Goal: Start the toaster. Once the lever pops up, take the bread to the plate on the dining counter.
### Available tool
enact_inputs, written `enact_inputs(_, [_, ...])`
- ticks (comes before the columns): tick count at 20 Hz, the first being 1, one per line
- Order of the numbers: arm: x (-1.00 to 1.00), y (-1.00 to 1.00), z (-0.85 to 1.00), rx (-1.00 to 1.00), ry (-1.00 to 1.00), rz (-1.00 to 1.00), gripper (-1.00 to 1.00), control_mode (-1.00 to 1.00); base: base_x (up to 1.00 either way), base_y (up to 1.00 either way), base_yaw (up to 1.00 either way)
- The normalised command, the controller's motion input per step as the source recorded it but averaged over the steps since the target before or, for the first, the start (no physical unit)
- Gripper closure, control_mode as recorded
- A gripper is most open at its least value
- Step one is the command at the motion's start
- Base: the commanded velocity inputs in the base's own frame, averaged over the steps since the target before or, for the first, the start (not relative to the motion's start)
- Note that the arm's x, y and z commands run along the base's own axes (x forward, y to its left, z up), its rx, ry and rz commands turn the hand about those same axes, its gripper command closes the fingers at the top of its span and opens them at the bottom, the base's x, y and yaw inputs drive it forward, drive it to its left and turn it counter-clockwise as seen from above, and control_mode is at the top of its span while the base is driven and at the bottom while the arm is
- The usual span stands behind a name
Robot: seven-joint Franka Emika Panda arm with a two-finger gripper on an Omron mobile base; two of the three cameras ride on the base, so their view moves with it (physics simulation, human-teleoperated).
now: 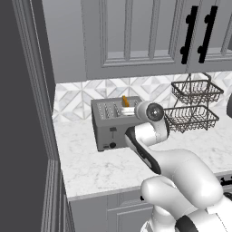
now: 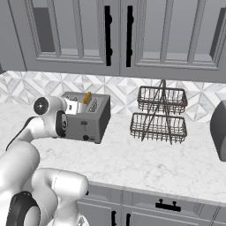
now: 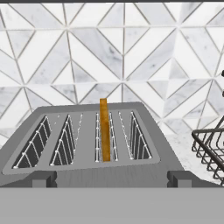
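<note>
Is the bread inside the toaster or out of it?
Inside. The bread stands upright in one slot of the toaster, its orange crust poking above the top.

Grey metal all over the toaster (image 1: 111,122), with black knobs and a small black lever on its front face. Standing in one slot, the bread (image 3: 103,129) shows an orange-tan crust edge. The countertop (image 2: 145,159) is white marble-look with faint grey veins. Behind it the backsplash (image 3: 131,48) runs in white and pale grey triangles, a diamond pattern with thin dark lines. Grey upper cabinets (image 2: 79,35) carry black handles; the lower cabinet fronts are grey too. The two-tier wire basket (image 2: 160,115) is dark brown-black. The arm (image 1: 181,176) is glossy white with dark joints.
</note>
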Motion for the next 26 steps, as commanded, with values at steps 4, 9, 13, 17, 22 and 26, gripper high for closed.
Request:
enact_inputs(4, [0.00,0.00,0.00,0.00,0.00,0.00,-1.00,-1.00,0.00,0.00,0.00])
enact_inputs(9, [0.00,0.00,0.00,0.00,0.00,0.00,-1.00,-1.00,0.00,0.00,0.00])
enact_inputs(13, [0.25,0.13,-0.02,-0.03,0.00,0.00,-1.00,-1.00,0.00,0.00,0.00])
enact_inputs(17, [0.47,0.01,0.00,0.00,0.00,0.00,-1.00,-1.00,0.00,0.00,0.00])
enact_inputs(22, [0.48,0.00,0.00,0.00,0.00,0.00,-1.00,-1.00,0.00,0.00,0.00])
enact_inputs(26, [0.51,0.00,-0.06,0.00,0.00,0.00,-1.00,-1.00,0.00,0.00,0.00])
